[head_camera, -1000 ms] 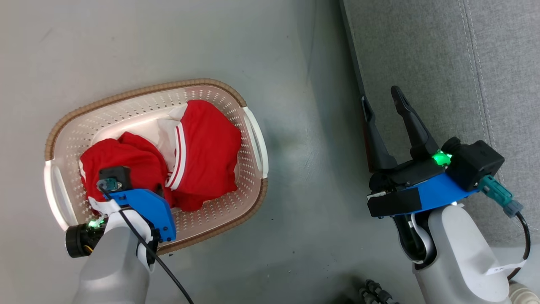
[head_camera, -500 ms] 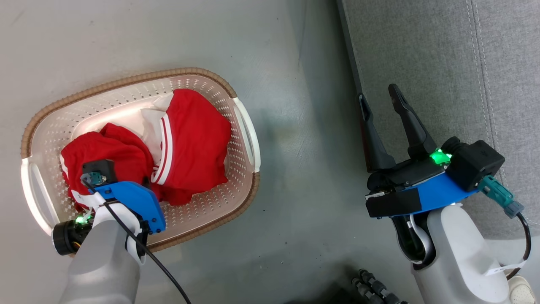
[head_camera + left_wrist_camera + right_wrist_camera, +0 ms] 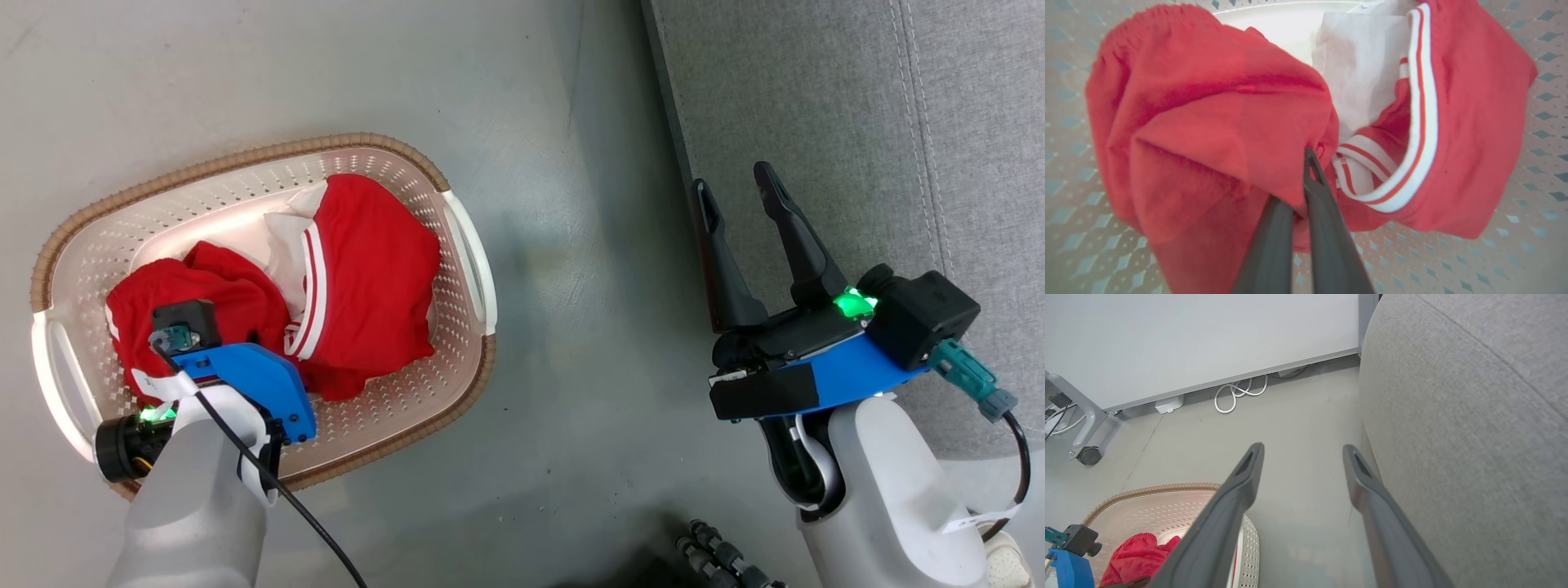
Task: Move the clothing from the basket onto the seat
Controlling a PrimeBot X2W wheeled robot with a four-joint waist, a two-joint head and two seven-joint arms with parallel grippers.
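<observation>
The first pickup is in hand: the left claw [image 3: 1300,188] is pinched closed on a fold of the plain red garment [image 3: 1188,134], which lies with the striped garment [image 3: 367,269] in the basket [image 3: 245,159], left of the seat [image 3: 816,98]. The right claw [image 3: 735,186] hangs spread wide, holding nothing, by the seat's edge. Next, likely, comes a lift clear of the basket's rim, then a carry right.
</observation>
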